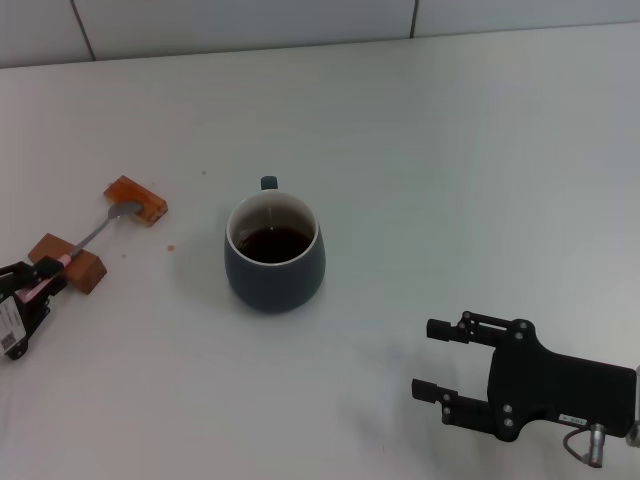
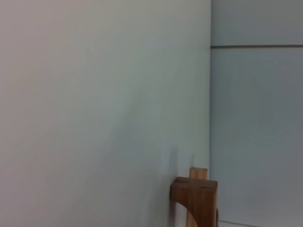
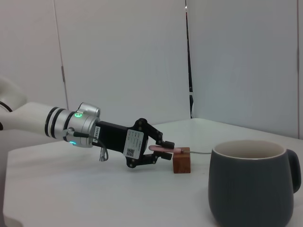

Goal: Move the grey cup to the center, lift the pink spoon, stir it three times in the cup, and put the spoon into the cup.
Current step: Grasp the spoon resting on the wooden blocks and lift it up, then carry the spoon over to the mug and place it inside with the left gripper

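The grey cup [image 1: 273,262] stands mid-table with dark liquid inside, its small handle pointing to the far side; it also fills the near corner of the right wrist view [image 3: 251,189]. The pink spoon [image 1: 92,234] lies across two orange-brown blocks at the left, silver bowl on the far block, pink handle [image 3: 163,149] over the near one. My left gripper [image 1: 50,278] [image 3: 168,150] is at the near block, closing on the pink handle. My right gripper [image 1: 436,358] hovers open and empty at the front right, well apart from the cup.
The far orange-brown block [image 1: 135,199] and the near block [image 1: 70,262] [image 3: 181,160] [image 2: 196,198] carry the spoon. A few small crumbs [image 1: 171,246] lie between blocks and cup. The white table [image 1: 450,150] ends at a tiled wall behind.
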Motion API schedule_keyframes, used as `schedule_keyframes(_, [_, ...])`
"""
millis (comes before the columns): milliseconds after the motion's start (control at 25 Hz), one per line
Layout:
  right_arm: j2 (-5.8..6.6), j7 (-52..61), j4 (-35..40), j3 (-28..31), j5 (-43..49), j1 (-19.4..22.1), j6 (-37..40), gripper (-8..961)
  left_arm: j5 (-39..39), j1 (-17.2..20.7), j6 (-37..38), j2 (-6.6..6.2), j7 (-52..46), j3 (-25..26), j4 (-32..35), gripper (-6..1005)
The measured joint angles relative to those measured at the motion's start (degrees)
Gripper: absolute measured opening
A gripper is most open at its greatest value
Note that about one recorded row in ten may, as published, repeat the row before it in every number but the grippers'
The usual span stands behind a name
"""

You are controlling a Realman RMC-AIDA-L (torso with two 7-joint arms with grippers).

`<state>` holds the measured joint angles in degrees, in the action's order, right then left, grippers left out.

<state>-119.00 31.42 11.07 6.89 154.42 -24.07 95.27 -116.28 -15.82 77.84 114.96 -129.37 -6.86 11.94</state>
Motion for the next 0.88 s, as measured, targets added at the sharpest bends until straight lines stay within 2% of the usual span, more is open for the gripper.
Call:
schedule_keyframes(280, [0.0,0.17,0.0,-0.03,0.08,-0.22,-0.19,676,0.12,0.19,-0.18,0.0,0.43,-0.01,0.06,183])
schedule_keyframes(480, [0.0,0.19,0.0,-0.03,0.15,-0.28,-0.57,676,0.02,0.01,0.44,0.0,1.55,-0.09,-0.05,166])
schedule_keyframes(600, [0.0,0.23,0.0,-0.03,0.17,-0.28,-0.64,676,0.42,-0.09,2.49,0.0,2.62,0.41,-0.08,155])
schedule_keyframes(880, [-0.07,1.37,0.0,-0.03,0.24,-0.6,-0.64,676,6.74,-1.83,13.68,0.87,9.1,2.7,0.71,131])
